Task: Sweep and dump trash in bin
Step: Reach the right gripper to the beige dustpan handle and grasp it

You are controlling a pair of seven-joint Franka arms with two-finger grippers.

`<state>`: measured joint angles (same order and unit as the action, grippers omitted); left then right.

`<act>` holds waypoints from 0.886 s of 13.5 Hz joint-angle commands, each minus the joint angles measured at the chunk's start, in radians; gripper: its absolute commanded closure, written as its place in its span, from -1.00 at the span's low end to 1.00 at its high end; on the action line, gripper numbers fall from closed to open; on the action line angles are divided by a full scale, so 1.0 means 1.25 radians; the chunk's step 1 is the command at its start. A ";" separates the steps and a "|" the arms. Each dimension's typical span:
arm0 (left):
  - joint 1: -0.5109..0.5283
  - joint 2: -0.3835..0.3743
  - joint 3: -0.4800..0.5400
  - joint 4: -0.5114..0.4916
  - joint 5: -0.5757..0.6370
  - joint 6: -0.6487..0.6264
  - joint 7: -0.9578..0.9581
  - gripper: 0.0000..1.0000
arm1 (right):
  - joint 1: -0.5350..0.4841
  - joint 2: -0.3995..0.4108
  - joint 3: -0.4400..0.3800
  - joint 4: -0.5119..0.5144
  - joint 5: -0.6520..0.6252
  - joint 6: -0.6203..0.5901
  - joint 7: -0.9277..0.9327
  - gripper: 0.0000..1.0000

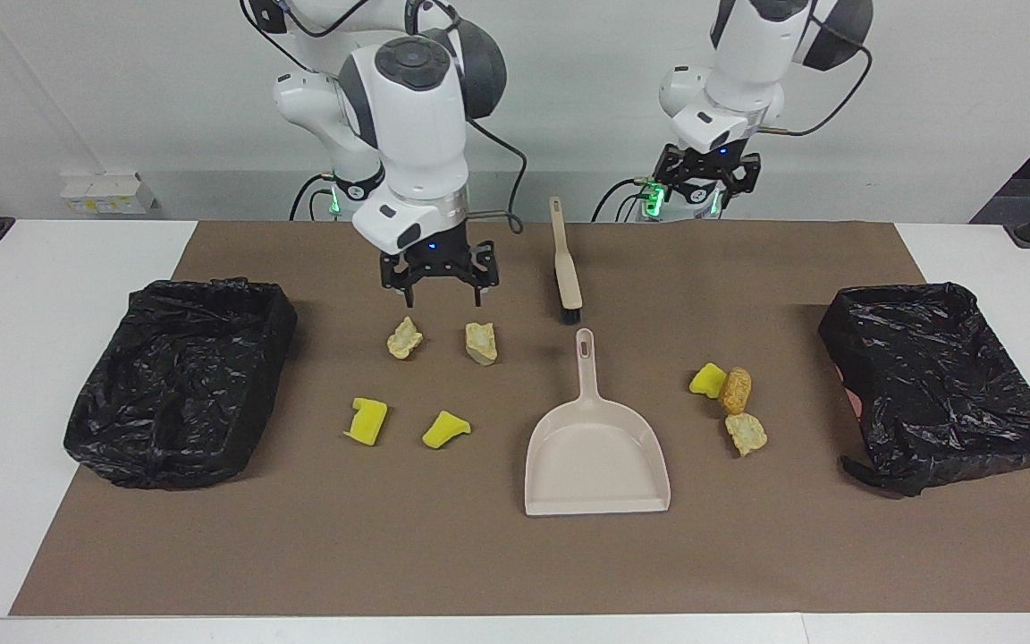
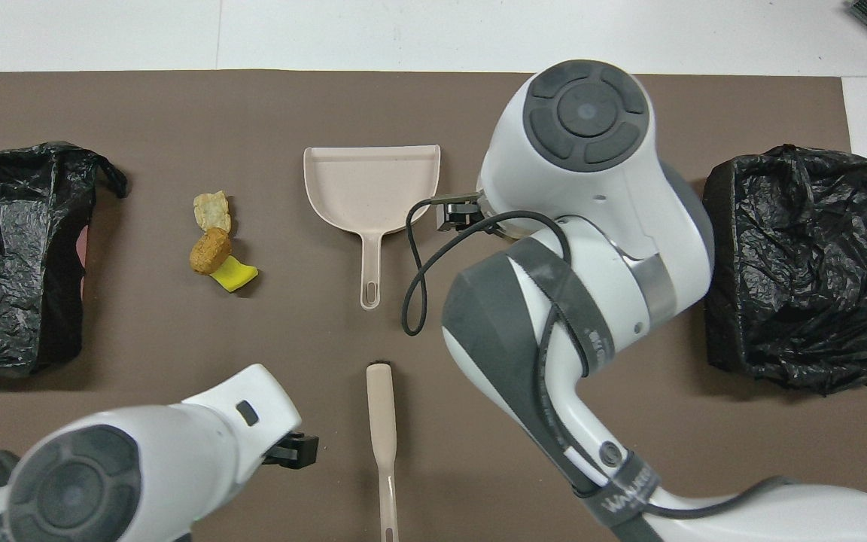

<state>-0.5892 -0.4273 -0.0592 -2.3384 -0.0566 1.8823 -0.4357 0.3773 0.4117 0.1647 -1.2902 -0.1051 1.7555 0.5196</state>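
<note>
On the worktop (image 1: 77, 268), a brown mat (image 1: 479, 555) carries seven scraps of trash. Two pale beige crumbly chunks (image 1: 405, 338) and two bright yellow sponge pieces (image 1: 367, 420) lie toward the right arm's end. A yellow sponge piece, a golden-brown oval lump (image 1: 735, 390) and a beige chunk (image 1: 747, 433) cluster, touching, toward the left arm's end.

The beige plastic dustpan (image 1: 596, 456) lies mid-worktop, the beige long-handled brush (image 1: 564, 264) nearer the robots' edge. A black-bagged bin (image 1: 180, 380) sits at each end.

The right tool (image 1: 439, 284) hangs beside the dustpan, fingers spread, holding nothing. The left tool (image 1: 705, 190) waits raised at the robots' edge; its fingers are wide open.
</note>
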 commanded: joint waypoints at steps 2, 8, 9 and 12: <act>-0.154 0.011 0.015 -0.126 -0.009 0.168 -0.104 -1.00 | 0.057 0.094 -0.005 0.067 -0.021 0.033 0.074 -1.00; -0.291 0.165 0.015 -0.158 -0.015 0.302 -0.223 -1.00 | 0.144 0.196 -0.009 0.085 -0.051 0.105 0.190 -0.96; -0.315 0.171 0.015 -0.165 -0.017 0.310 -0.237 -1.00 | 0.151 0.217 -0.009 0.097 -0.051 0.121 0.193 -0.91; -0.317 0.176 0.017 -0.182 -0.019 0.347 -0.244 -1.00 | 0.171 0.252 -0.014 0.107 -0.068 0.132 0.211 -0.84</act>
<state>-0.9626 -0.1850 -0.0589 -2.5293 -0.0650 2.2796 -0.7294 0.5722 0.6747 0.1549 -1.2077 -0.1632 1.9071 0.7429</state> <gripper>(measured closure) 0.000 0.066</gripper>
